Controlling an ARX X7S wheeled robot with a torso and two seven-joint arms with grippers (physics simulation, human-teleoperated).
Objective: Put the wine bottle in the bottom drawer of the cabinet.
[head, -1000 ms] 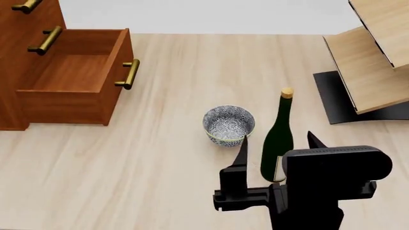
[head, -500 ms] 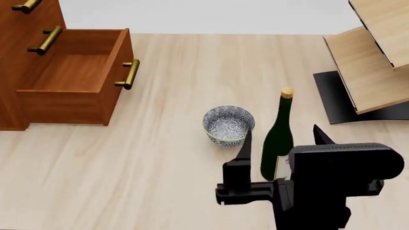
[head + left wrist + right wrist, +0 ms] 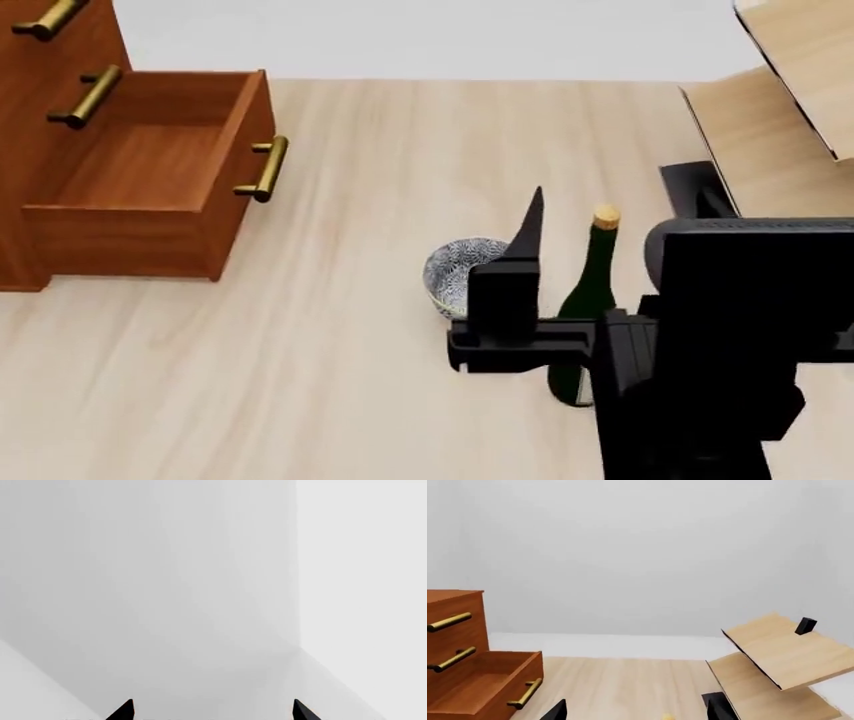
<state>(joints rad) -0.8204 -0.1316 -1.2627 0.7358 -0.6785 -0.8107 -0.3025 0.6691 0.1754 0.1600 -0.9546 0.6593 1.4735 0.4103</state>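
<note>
Plainly, no writing can be read anywhere; the wine bottle (image 3: 589,290) shows only a sliver of pale label low on its body, mostly hidden behind the black arm, and no brand can be made out on it.

The bottle stands upright on the pale wood worktop (image 3: 334,350), its tan cork at the top; just to its left sits the blue-patterned bowl (image 3: 454,272), partly covered by one finger of the right tool (image 3: 607,215).

In the head view that finger rises to the left of the bottle's neck and the other shows as a dark edge to its right, so the bottle stands between the two, with the fingers spread apart and a clear gap on the left side; whether the far finger touches the glass I cannot tell.

In the right wrist view both fingertips sit wide apart at the edge of the picture, with a yellowish speck between them that looks like the cork.

The cabinet (image 3: 40,90) stands at the worktop's far left, well apart from the bottle; its bottom drawer (image 3: 147,180) is pulled out, brass handle on its front.

The pale wood rack (image 3: 781,120) stands at the far right.

The left tool (image 3: 212,711) shows two black tips held apart against a blank grey wall.
</note>
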